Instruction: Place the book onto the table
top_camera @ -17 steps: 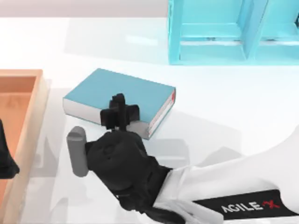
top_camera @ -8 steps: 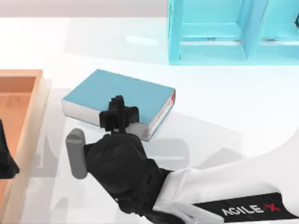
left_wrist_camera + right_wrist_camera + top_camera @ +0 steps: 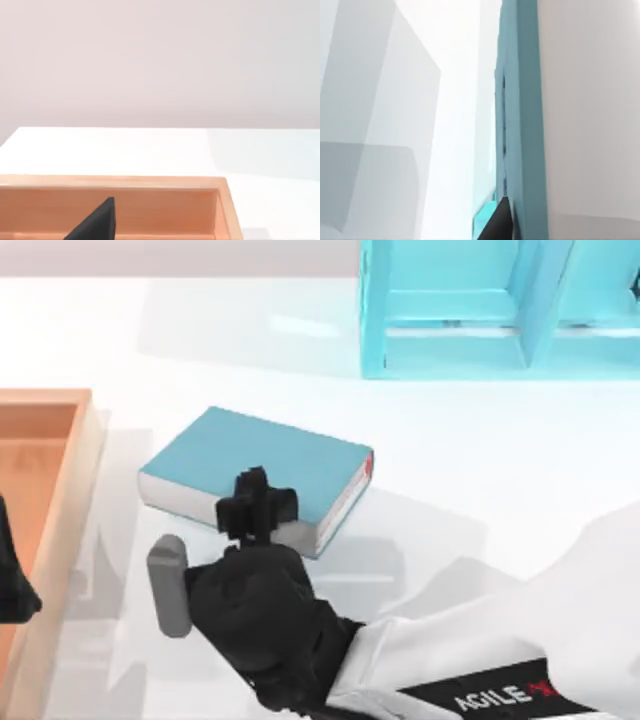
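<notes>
From above, a glossy white table (image 3: pixel 480 440) runs across the whole picture. A thick book (image 3: pixel 262 464) with a plain teal cover lies left of centre. Its white page edges face six o'clock and its right end, and a small red mark sits at its three o'clock corner. Whether the book rests flat on the table or is lifted just off it cannot be told, though a grey shadow spreads on the surface below and to its right.

The right arm, white with a black wrist, reaches in from the five o'clock corner toward eleven o'clock. The right gripper (image 3: pixel 256 508) sits at the book's six o'clock edge, its black fingers pinching that edge, one over the cover and the other out of sight beneath. A grey cylinder (image 3: pixel 167 585) sticks out from the wrist at its nine o'clock side.

An orange-brown wooden tray (image 3: pixel 62 490) with a raised rim lies at nine o'clock. The left arm shows as a black shape at the picture's left edge, over the tray, and its finger state cannot be told. A light-blue open shelf (image 3: pixel 500 310) stands at one o'clock, well apart from the book.

The right wrist view looks close along the book's teal cover (image 3: pixel 522 125), with a black fingertip (image 3: pixel 496 222) beside it. The left wrist view shows the tray's rim (image 3: pixel 150 181) and the white table beyond.
</notes>
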Robot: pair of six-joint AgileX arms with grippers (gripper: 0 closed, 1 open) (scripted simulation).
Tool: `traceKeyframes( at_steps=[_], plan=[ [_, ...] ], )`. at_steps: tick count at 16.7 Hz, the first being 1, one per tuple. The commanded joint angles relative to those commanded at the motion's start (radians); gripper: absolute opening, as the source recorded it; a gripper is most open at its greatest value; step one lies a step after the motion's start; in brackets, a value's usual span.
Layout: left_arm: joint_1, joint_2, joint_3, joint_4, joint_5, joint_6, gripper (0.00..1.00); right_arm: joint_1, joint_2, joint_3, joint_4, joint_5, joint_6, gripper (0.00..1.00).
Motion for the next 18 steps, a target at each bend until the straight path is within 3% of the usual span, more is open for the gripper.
traceKeyframes(
  at_steps=[5,18],
  plan=[
    [0.0,0.0,0.0,0.0,0.0,0.0,1.0,-0.001,0.016,-0.006,0.024,0.0,0.002,0.0],
    [0.0,0.0,0.0,0.0,0.0,0.0,1.0,-0.001,0.016,-0.006,0.024,0.0,0.002,0.98]
  ],
)
